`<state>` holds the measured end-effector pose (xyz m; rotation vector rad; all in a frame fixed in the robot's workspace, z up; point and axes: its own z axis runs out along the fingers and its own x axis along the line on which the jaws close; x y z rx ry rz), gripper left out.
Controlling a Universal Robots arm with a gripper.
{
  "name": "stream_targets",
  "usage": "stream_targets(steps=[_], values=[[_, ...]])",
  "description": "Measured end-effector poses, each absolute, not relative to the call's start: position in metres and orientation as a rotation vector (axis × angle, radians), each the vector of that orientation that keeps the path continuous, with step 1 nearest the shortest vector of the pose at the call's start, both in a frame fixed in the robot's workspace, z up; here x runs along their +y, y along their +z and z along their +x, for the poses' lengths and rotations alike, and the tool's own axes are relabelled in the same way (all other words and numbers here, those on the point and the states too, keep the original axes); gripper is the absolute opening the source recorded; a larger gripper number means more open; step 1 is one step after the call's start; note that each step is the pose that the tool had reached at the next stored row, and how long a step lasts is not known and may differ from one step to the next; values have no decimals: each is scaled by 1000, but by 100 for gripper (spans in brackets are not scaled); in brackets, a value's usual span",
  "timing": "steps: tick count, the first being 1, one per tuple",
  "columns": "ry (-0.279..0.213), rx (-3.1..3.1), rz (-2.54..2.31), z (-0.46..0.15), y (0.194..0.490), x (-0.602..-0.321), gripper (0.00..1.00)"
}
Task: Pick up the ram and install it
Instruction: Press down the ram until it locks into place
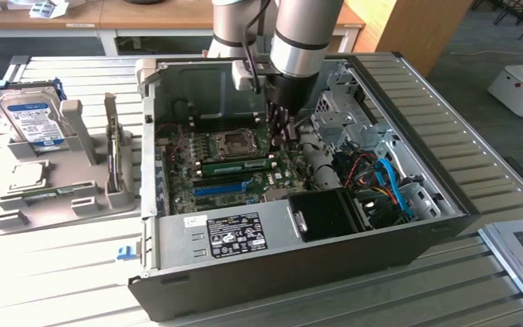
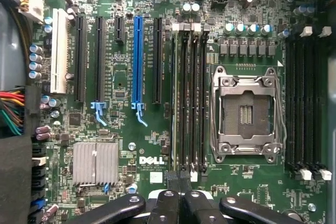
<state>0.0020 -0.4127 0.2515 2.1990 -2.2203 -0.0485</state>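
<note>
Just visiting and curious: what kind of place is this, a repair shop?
Probably a robotics lab's test bench rather than a shop: an opened computer case lies on a slatted metal table, a hard drive stands in a grey holder, and wooden desks sit behind.

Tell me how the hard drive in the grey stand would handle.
The hard drive looks like a rigid metal box, so likely stiff and heavy for its size. Standing upright in the stand, it may tip if nudged.

A robotics lab or workshop: an open black desktop computer case [image 1: 334, 225] lies on a slatted grey metal workbench [image 1: 52, 272], with long wooden desks [image 1: 152, 17] behind
</note>
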Motion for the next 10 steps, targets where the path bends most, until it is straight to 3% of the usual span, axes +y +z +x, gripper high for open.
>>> stream_targets(steps=[10], values=[[-48,-2221,2199,2,239,-413,10]])
